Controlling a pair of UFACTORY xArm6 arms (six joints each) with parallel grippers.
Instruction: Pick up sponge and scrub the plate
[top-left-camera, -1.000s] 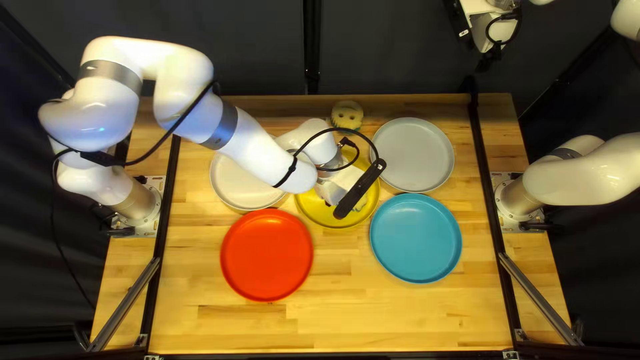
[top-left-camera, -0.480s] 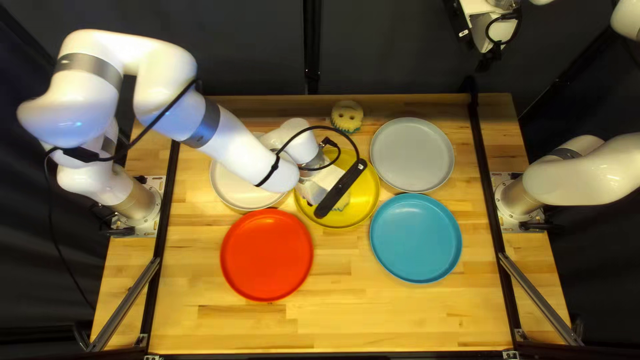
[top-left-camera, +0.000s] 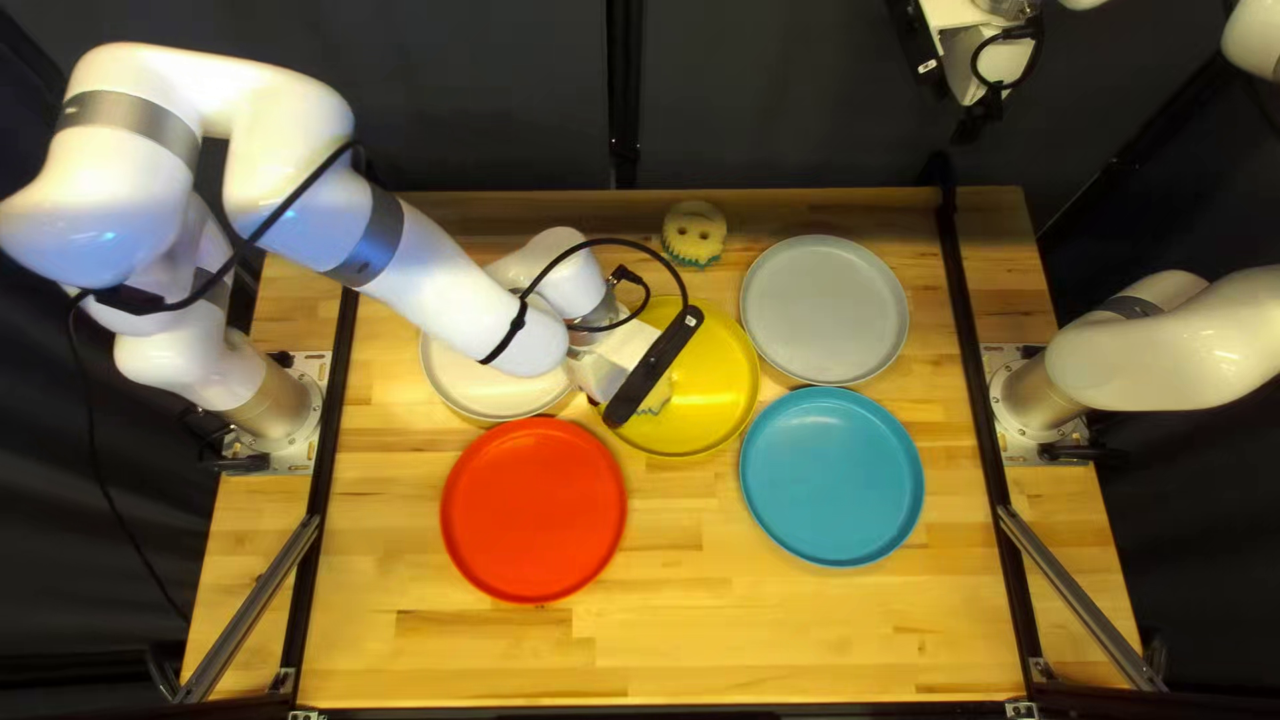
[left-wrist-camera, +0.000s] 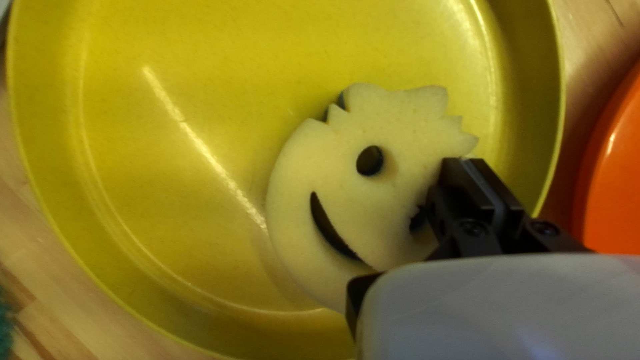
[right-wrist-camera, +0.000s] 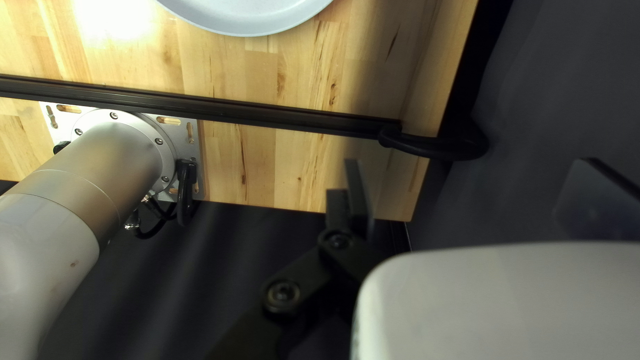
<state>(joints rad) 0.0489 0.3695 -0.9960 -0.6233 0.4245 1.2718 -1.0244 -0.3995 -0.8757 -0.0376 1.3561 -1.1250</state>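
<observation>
The left gripper [top-left-camera: 624, 350] had its jaws drawn close together, pinching the edge of a pale yellow sponge [left-wrist-camera: 400, 187] beside one of the eye holes cut through it. The sponge was shaped like a smiling face with a jagged crest of hair, and one eye was partly covered by the gripper. It was over the yellow plate [top-left-camera: 727, 387], off centre toward the red plate [top-left-camera: 534, 510]; whether its whole underside met the plate could not be told. Just beyond the yellow plate, toward the bench's far edge, sat a second sponge [top-left-camera: 694, 230], also pale with a face, a teal layer showing under it. The white plate [top-left-camera: 487, 387] lay on one side of the yellow one, partly hidden beneath the left arm [top-left-camera: 460, 287], and the gray plate [top-left-camera: 824, 307] on the other. Nearer the front of the bench [top-left-camera: 800, 634] were the red plate, at the left of the top left view, and the blue plate [top-left-camera: 831, 476], at the right. Farther out, past the bench's far edge, the right gripper [top-left-camera: 980, 120] hung in front of the dark curtain [top-left-camera: 800, 80], its jaws spread wide with nothing between them.
</observation>
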